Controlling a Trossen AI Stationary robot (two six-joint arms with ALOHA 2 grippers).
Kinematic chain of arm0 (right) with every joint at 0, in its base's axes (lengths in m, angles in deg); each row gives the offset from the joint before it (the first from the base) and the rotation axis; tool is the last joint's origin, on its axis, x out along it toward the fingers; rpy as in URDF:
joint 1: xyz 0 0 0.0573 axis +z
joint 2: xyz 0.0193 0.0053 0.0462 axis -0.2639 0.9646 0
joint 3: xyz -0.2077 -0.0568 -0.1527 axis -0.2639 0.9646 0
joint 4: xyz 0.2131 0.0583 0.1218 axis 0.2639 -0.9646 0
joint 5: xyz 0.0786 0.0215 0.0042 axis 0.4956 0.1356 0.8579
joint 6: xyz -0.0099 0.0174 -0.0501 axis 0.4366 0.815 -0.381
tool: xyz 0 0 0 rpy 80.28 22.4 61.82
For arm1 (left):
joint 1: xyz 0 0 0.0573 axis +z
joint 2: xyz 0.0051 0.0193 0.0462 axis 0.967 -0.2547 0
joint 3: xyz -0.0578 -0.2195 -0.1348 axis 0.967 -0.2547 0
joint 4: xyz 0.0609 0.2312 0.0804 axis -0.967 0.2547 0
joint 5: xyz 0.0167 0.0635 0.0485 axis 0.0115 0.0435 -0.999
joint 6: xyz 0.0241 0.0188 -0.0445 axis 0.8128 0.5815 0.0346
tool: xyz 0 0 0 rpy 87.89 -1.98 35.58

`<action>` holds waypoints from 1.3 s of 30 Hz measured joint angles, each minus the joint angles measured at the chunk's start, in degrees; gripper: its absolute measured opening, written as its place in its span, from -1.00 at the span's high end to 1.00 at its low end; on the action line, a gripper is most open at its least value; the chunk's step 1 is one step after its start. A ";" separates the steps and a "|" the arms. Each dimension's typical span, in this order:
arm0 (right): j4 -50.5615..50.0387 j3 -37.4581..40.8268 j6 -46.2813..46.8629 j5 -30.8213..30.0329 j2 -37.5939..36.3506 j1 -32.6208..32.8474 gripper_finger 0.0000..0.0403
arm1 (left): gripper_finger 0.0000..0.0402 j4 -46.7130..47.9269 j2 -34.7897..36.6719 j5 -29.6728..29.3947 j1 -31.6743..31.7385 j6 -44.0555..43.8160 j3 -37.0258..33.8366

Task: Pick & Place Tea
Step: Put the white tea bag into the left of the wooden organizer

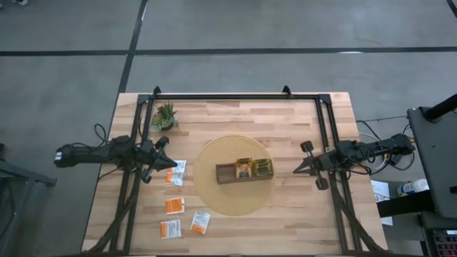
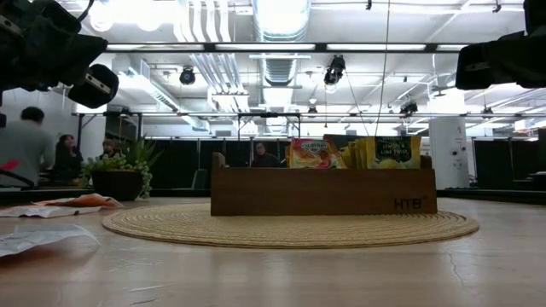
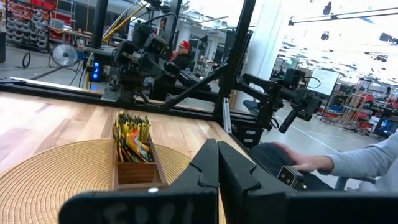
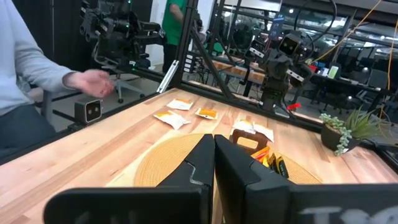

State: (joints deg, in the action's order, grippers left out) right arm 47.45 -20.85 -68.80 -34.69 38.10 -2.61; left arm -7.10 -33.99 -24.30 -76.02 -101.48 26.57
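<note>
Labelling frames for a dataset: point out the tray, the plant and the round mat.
tray [image 1: 225, 173], high view, its bare left compartment
plant [image 1: 165, 114], high view, centre of its green leaves
mat [image 1: 214, 200], high view, bare woven part near its lower-left edge

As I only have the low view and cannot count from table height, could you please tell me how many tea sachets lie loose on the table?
Observer: Five loose tea sachets lie on the table's left part, all of them off the round woven mat.
Operator: Thank you. Is the wooden tray filled along its whole length?
Observer: No. From above, the sachets in the tray sit in its middle and right, and its left end looks empty.
Operator: And where are the grippers?
Observer: Both are shut. The left gripper is beside the loose sachet nearest the plant, and the right gripper is just off the mat's right edge.
</note>
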 joint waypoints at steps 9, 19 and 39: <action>0.00 0.00 -0.07 0.00 0.02 0.00 0.96 | 1.00 0.00 0.00 0.02 0.00 0.00 0.00; 0.02 0.00 -0.09 0.00 0.02 0.00 0.96 | 1.00 -17.17 -0.60 -8.00 0.02 8.19 -0.02; 0.04 0.00 -0.07 0.02 0.02 0.02 0.96 | 1.00 -53.56 -0.61 -13.32 0.02 -20.75 0.00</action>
State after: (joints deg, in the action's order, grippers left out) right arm 47.50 -20.85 -68.87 -34.67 38.12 -2.59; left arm -60.67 -34.60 -37.62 -76.00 -122.23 26.57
